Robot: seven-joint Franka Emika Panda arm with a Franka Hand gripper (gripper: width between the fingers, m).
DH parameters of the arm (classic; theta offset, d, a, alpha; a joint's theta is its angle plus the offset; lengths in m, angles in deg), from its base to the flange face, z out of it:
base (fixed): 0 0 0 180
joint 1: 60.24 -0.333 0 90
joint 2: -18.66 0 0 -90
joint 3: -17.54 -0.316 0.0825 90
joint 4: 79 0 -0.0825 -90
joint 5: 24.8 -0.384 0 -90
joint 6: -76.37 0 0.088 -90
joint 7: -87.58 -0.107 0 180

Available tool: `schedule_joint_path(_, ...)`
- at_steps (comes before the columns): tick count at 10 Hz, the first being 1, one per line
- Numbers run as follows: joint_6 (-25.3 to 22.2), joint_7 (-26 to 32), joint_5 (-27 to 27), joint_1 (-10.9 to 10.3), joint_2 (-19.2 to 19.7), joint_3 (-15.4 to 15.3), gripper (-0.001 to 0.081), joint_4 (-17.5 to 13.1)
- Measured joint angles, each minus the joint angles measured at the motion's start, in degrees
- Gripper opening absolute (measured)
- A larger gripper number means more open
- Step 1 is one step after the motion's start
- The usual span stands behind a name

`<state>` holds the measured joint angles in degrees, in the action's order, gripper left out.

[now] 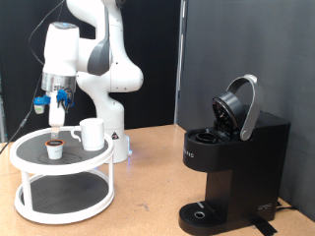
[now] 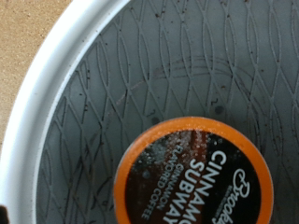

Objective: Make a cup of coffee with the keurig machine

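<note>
Your gripper (image 1: 59,126) hovers above the pod (image 1: 55,148) on the tray stand (image 1: 30,157); its fingers are open. Off-centre descent may tip the pod

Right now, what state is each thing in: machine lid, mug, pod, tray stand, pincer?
keurig machine: lid raised, pod chamber exposed, nothing on its drip base.
cup: upright on the stand's top tier, apart from the pod.
pod: upright on the top tier, unpicked, dark printed top facing up.
tray stand: upright on the table.
pincer: hovers above the pod, holding nothing visible.
</note>
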<state>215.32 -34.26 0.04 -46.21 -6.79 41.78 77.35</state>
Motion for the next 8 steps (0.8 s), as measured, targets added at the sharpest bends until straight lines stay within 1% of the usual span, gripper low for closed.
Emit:
schedule_joint_path(5, 6.3, -0.7, 1.8, 1.6, 2.1, 0.0, 0.0734, 3.0)
schedule_joint_path(8, 8.8, -1.3, 2.9, 2.5, 3.6, 0.0, 0.0734, 3.7)
